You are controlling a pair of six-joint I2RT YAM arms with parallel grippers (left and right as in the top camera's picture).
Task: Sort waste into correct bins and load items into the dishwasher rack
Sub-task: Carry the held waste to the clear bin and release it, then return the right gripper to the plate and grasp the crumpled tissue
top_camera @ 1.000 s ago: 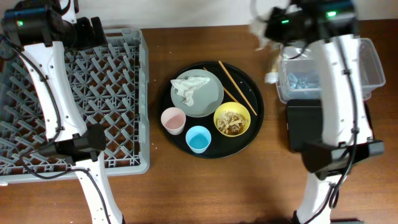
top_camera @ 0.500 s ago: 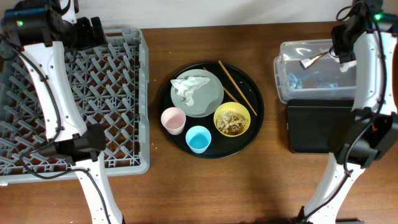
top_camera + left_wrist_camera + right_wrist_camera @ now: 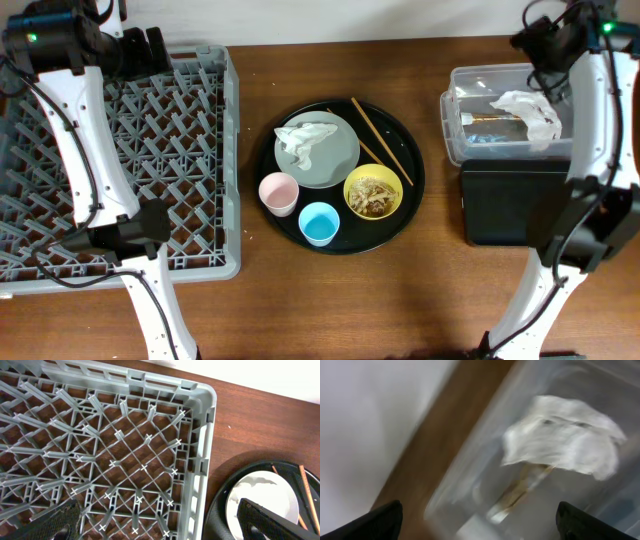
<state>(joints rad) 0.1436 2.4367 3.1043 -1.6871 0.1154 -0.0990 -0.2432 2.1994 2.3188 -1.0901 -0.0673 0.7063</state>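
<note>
Dishwasher rack [image 3: 120,160] takes up the left of the table [image 3: 300,300]. Left end effector [image 3: 155,510] hangs above the rack's far-right corner, fingers spread wide, nothing between them.

Centre: the round black tray [image 3: 375,232] carries the dishes.
- Plate [image 3: 335,165] sits on the tray's far-left part with a crumpled napkin [image 3: 305,138] lying on it.
- Pink cup [image 3: 279,192] is at the tray's left edge, just near of the plate.
- Blue cup [image 3: 319,222] is just right of the pink one and a bit nearer.
- Yellow bowl [image 3: 349,192] is right of the blue cup, with food scraps [image 3: 374,195] inside.
- Two chopsticks [image 3: 382,142] lie diagonally on the far-right part, one close along the plate's right edge.

Right: the clear tub [image 3: 450,120] is on the far side, and the black rectangular tray [image 3: 510,205] sits right against its near side. Right end effector [image 3: 477,515] is over the tub's far edge, fingers spread, gripping nothing. A second napkin [image 3: 527,110] is within the tub's outline, below the end effector and apart from it. The wrist view is motion-blurred, so I can't tell if it has settled. A gold-brown stick [image 3: 487,118] shows under its left end.
</note>
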